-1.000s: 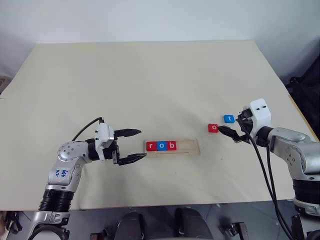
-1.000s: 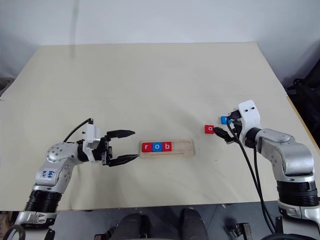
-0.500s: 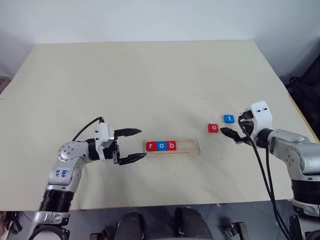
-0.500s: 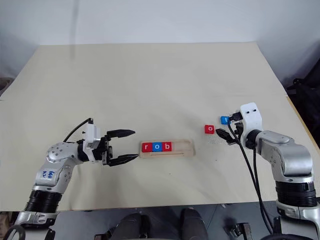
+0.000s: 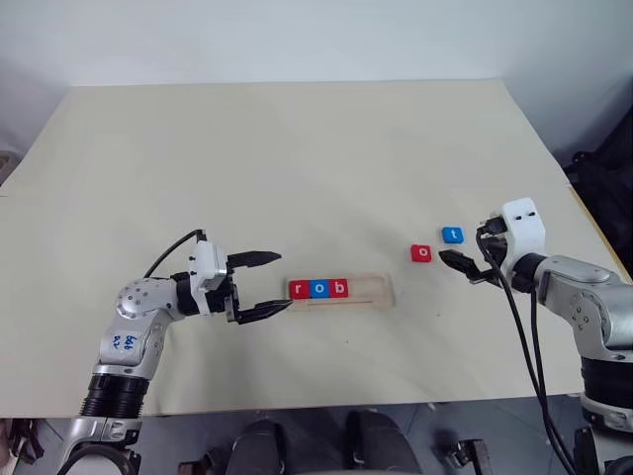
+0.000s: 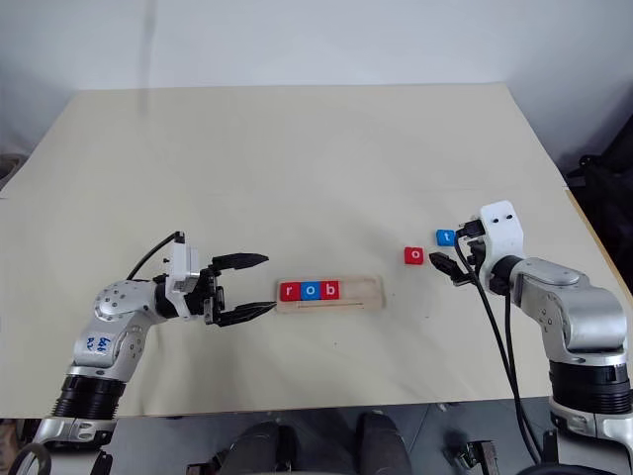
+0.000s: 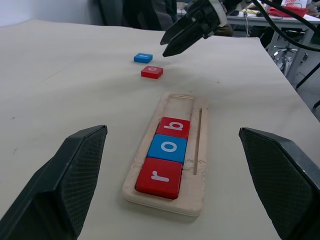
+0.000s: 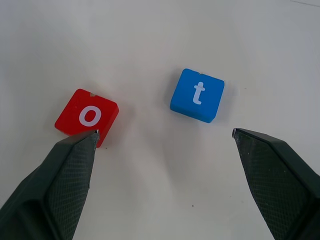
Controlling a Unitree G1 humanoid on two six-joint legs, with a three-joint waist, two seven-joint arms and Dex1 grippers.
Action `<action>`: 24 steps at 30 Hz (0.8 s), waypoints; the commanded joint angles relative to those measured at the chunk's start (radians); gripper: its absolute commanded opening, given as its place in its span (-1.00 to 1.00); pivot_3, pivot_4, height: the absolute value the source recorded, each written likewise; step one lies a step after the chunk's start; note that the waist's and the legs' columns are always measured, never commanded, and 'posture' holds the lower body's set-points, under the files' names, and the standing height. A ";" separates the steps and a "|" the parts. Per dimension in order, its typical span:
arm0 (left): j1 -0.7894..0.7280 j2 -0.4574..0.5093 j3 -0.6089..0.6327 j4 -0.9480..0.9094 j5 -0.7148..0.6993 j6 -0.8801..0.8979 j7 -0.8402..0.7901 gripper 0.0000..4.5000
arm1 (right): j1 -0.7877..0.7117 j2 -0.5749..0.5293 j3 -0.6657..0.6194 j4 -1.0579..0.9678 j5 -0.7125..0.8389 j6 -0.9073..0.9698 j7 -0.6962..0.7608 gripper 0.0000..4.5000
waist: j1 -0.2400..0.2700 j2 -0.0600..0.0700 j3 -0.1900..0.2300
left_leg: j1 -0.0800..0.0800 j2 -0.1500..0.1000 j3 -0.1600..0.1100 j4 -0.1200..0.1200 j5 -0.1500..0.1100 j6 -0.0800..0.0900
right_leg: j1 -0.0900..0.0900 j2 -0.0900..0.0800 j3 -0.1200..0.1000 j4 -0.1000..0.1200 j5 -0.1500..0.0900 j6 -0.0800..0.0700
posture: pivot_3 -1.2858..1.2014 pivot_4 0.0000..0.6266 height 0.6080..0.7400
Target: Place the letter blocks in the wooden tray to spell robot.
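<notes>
We see the left gripper open wide, empty, just beside the wooden tray near the worktop's front edge; tray holds r, o, b. Right gripper open wide beside loose red o block; blue t block just behind.

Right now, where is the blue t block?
In the left eye view the blue t block lies on the table's right side, outside the wooden tray, just behind and right of the red o block, near the right tool.
</notes>
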 commanded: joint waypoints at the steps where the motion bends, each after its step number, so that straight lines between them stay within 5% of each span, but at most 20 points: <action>1: -0.010 0.005 0.020 -0.009 -0.005 -0.017 0.003 1.00 | -0.046 0.057 -0.037 -0.065 0.032 0.061 -0.052 0.99 | -0.004 0.000 0.000 | 0.000 0.000 0.000 0.000 0.000 0.000 | 0.000 0.000 0.000 0.000 0.000 0.000 | 0.03 -0.52 1.00; 14: 0.043 0.022 0.041 -0.067 -0.015 0.001 0.024 1.00 | -0.040 0.376 0.020 -0.110 -0.084 0.112 -0.341 0.99 | -0.014 0.000 0.000 | -0.001 0.000 0.000 0.000 0.000 0.000 | -0.001 0.000 0.000 0.001 0.000 0.000 | 0.03 -0.52 1.00; 17: 0.047 0.026 0.043 -0.069 -0.016 0.001 0.028 1.00 | -0.027 0.407 0.036 -0.120 -0.119 0.085 -0.380 0.73 | -0.023 0.000 0.000 | -0.001 0.000 0.000 -0.001 0.000 0.000 | -0.001 0.000 0.000 0.001 0.000 0.000 | 0.03 -0.52 1.00; 24: 0.042 0.027 0.040 -0.069 -0.018 0.002 0.028 1.00 | 0.001 0.448 0.034 -0.154 -0.143 0.089 -0.413 -0.34 | -0.025 0.000 0.000 | -0.001 0.001 0.000 -0.001 0.000 0.000 | -0.001 0.000 0.000 0.001 0.000 0.000 | 0.03 -0.52 1.00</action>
